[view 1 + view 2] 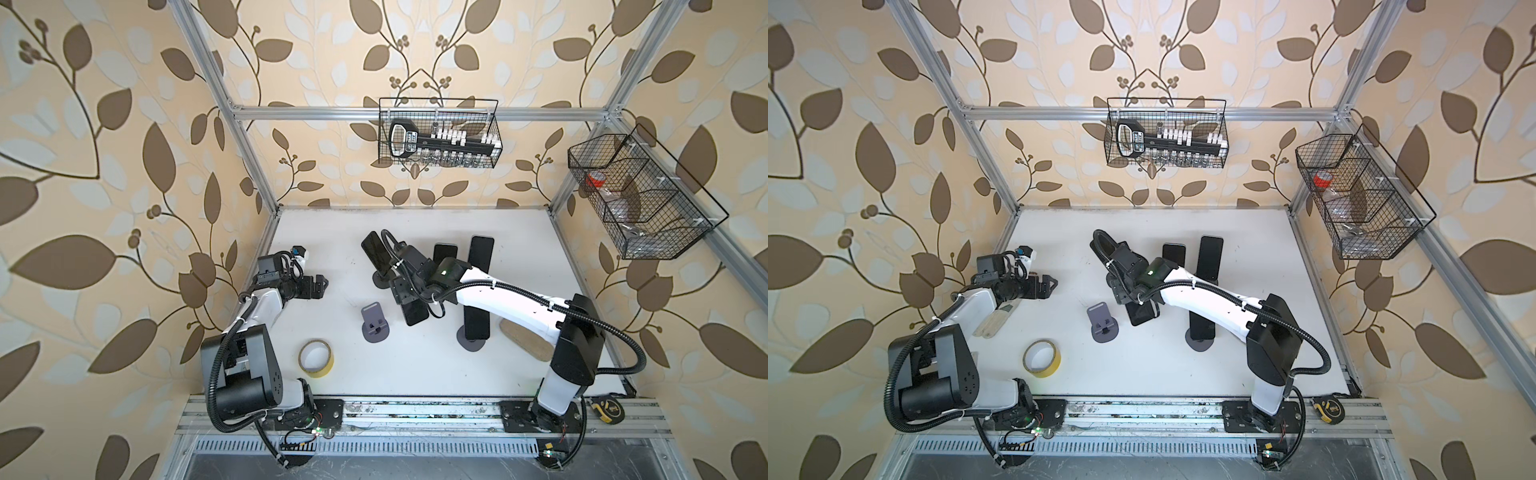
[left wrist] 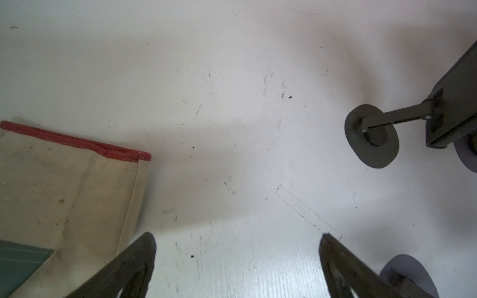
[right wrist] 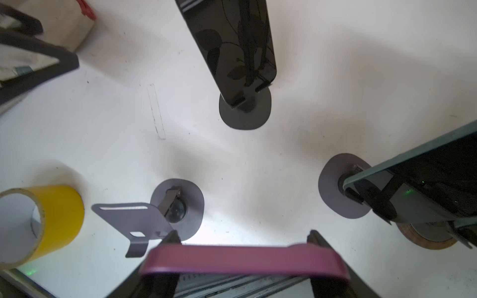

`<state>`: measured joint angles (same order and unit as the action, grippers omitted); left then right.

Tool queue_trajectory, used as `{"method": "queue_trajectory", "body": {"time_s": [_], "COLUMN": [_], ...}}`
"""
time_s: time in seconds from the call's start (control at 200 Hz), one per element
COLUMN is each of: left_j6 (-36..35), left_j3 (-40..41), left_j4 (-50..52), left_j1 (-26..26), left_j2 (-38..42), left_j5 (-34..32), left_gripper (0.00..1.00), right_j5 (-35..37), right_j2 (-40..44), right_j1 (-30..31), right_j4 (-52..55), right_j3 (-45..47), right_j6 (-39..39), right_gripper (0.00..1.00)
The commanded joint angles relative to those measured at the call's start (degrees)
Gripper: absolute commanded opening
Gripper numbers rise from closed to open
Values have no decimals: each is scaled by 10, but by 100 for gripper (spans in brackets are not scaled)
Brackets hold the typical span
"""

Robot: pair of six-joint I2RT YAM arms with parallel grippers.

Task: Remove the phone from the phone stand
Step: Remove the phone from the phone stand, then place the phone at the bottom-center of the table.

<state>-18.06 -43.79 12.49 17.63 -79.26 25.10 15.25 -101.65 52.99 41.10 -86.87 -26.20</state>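
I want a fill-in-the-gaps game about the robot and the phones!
1. The right gripper is shut on a ___.
2. The left gripper is open and holds ___.
3. The roll of tape is ___ on the outside.
4. The grey stand nearest the tape is ___.
Missing words: phone; nothing; yellow; empty.

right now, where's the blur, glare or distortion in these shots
Right wrist view: the mauve phone in the right gripper is blurred, too close; the black phone on its stand mirrors the leaf wallpaper. Left wrist view: the open left gripper looks soft, the table sharp. Both top views: the wide lens splays the frame posts outward.
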Motion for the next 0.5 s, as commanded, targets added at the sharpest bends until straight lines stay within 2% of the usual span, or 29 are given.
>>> {"method": "queue_trajectory", "body": {"time_s": [0.0, 0.495], "left_j6": [-11, -12], "left_j3": [-14, -15], "left_j4": [5, 9], "left_j1": [0, 0], "left_j2": [3, 3], "left_j5": [13, 14], "left_gripper": [99, 99], "right_j5": [-12, -70], "right_j2": [22, 29], "right_j1": [7, 24], "right_j4": [23, -7], "right_j3": [20, 130], "right_j6": [9, -5], "right_gripper": [68, 67]}}
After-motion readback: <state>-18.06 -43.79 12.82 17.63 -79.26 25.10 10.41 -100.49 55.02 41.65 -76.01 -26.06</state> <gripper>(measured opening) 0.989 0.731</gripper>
